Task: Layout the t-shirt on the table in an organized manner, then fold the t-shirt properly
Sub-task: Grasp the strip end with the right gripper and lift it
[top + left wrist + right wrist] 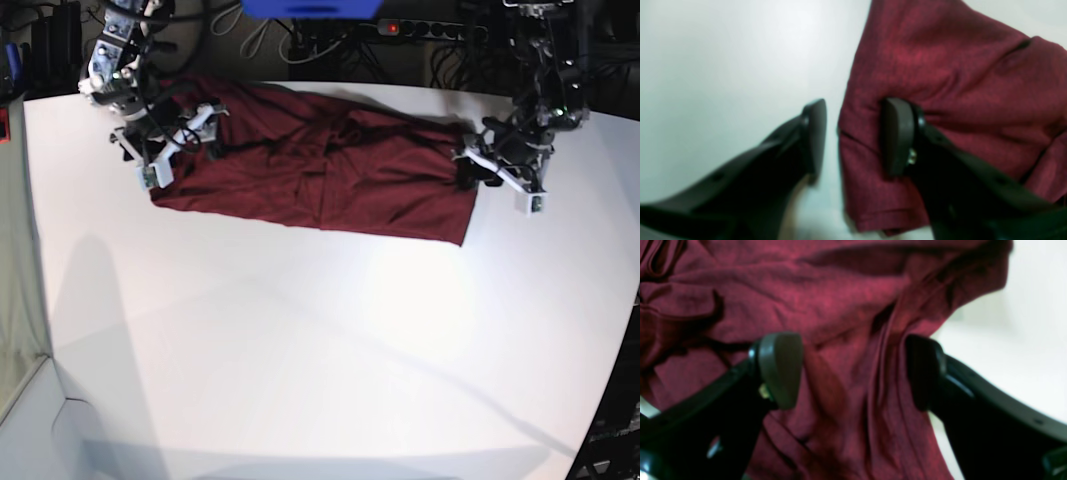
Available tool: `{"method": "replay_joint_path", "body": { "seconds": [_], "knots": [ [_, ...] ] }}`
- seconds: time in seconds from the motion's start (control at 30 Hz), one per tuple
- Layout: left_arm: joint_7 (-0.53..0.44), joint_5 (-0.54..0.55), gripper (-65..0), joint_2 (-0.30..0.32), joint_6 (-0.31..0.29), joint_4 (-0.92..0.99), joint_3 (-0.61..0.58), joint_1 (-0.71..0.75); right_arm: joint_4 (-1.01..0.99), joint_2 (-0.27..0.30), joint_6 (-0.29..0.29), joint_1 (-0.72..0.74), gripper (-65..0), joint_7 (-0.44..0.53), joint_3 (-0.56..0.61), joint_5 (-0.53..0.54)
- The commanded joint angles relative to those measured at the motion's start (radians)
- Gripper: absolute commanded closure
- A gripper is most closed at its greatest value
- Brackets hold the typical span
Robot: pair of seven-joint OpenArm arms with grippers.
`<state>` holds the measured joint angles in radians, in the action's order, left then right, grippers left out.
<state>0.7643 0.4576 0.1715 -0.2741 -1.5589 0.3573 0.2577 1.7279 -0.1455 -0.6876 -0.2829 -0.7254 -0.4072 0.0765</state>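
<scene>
The maroon t-shirt [320, 170] lies spread in a wrinkled band across the far part of the white table [320, 350]. My left gripper [478, 172] is at the shirt's right end. In the left wrist view, the left gripper [855, 136] is open and straddles the cloth's edge [846, 160], one finger [897, 136] over the t-shirt [940, 66] and the other finger [815, 133] over bare table. At the shirt's left end, my right gripper [178, 150] is open. Its wrist view shows the right gripper [853, 371] spread wide over folds of the t-shirt [840, 300], gripping nothing.
Behind the table's far edge lie cables and a power strip [430, 28], with a blue object [312, 8] at the top. The table's curved edge [612, 380] runs down the right side. White tabletop spreads in front of the shirt.
</scene>
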Motion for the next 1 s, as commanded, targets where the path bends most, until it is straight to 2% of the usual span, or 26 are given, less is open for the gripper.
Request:
{"method": "replay_joint_path", "body": {
  "seconds": [0.0,0.17,0.3,0.37,0.7,0.97],
  "knots": [
    [0.048,-0.024,-27.3,0.007,0.011,-0.001,-0.001,0.012,0.005,-0.001,-0.011,0.006,-49.2,-0.040,0.000,-0.004],
    [0.048,-0.024,-27.3,0.007,0.011,-0.001,0.003,0.013,0.005,-0.001,-0.011,0.035,-49.1,-0.115,-0.002,-0.004],
    [0.048,-0.024,-27.3,0.007,0.011,-0.001,0.003,0.013,0.005,-0.003,-0.011,0.038,-48.6,-0.116,-0.002,-0.004],
    [0.050,-0.024,-27.2,0.007,0.011,-0.001,0.003,0.013,0.005,-0.004,-0.011,0.049,-46.2,-0.116,0.000,-0.004],
    [0.056,-0.023,-27.2,0.004,0.011,-0.001,0.003,0.015,-0.095,-0.004,-0.011,0.101,-22.5,-0.122,0.000,-0.004],
    [0.053,-0.023,-27.2,0.004,0.011,-0.002,0.003,0.027,-0.121,-0.004,-0.011,0.123,-9.1,-0.122,0.000,-0.004]
  ]
}}
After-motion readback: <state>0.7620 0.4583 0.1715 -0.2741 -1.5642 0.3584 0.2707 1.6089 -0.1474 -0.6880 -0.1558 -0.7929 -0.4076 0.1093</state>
